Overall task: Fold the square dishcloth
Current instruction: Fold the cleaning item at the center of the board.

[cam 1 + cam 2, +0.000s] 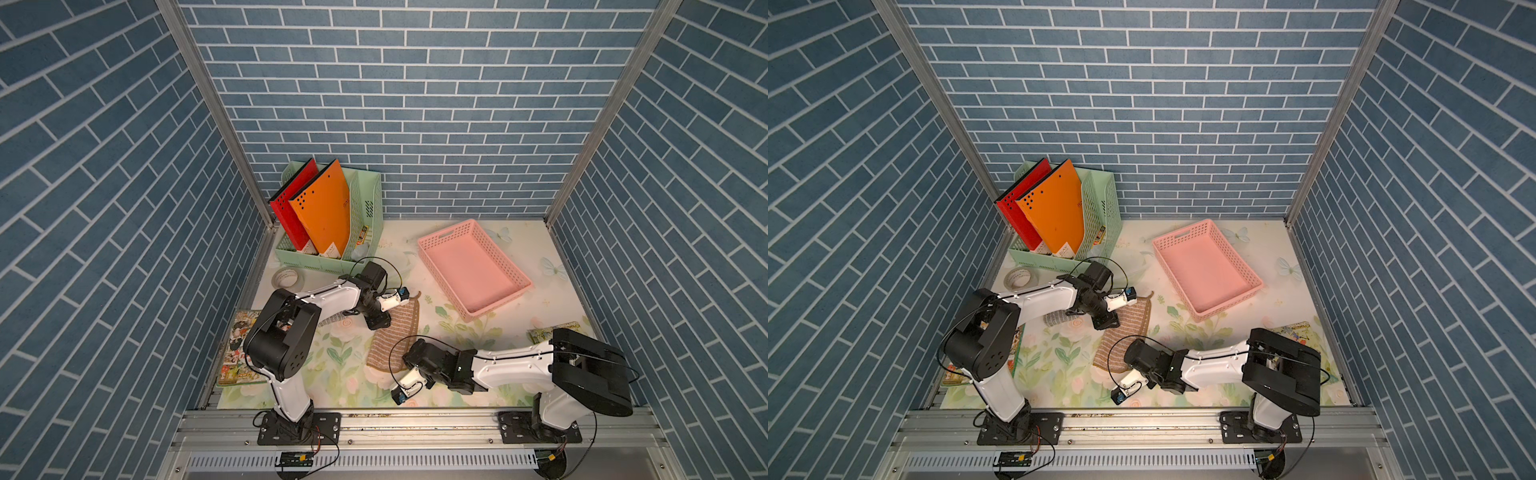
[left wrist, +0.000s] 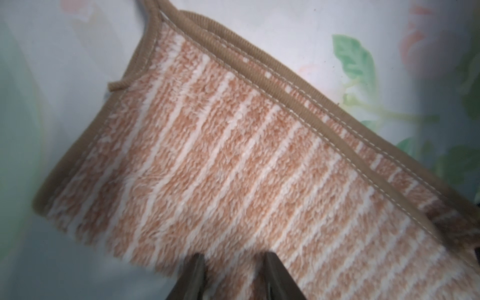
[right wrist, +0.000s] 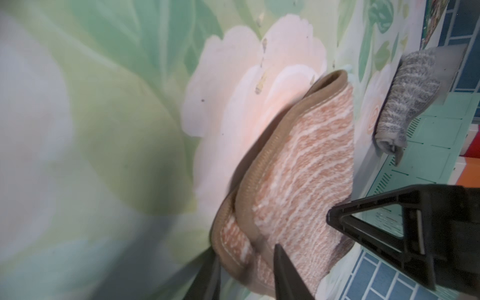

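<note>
We see the cloth (image 1: pixel 399 332) in the middle of the table (image 1: pixel 332 374). It is folded over into a long strip. It has orange and white stripes and a brown edge, and in the left wrist view the two brown edges lie one on top of the other. The left claw (image 2: pixel 232 259) is at the far end of the cloth. It is partly open and closing over a bit of the fluffy cloth. The right claw (image 3: pixel 244 249) is at the near end. It is partly open too, around the brown edge at a corner, where the cloth curls up off the table. A grey rag (image 1: pixel 332 320) lies just beside the cloth, partly under the left arm. Farther back on the right is a pink basket (image 1: pixel 498 305), well apart from the cloth. In the far left corner stands a green rack (image 1: pixel 370 208) with a red and an orange folder (image 1: pixel 324 208) in it. A roll of tape (image 1: pixel 287 278) lies in front of the rack.
</note>
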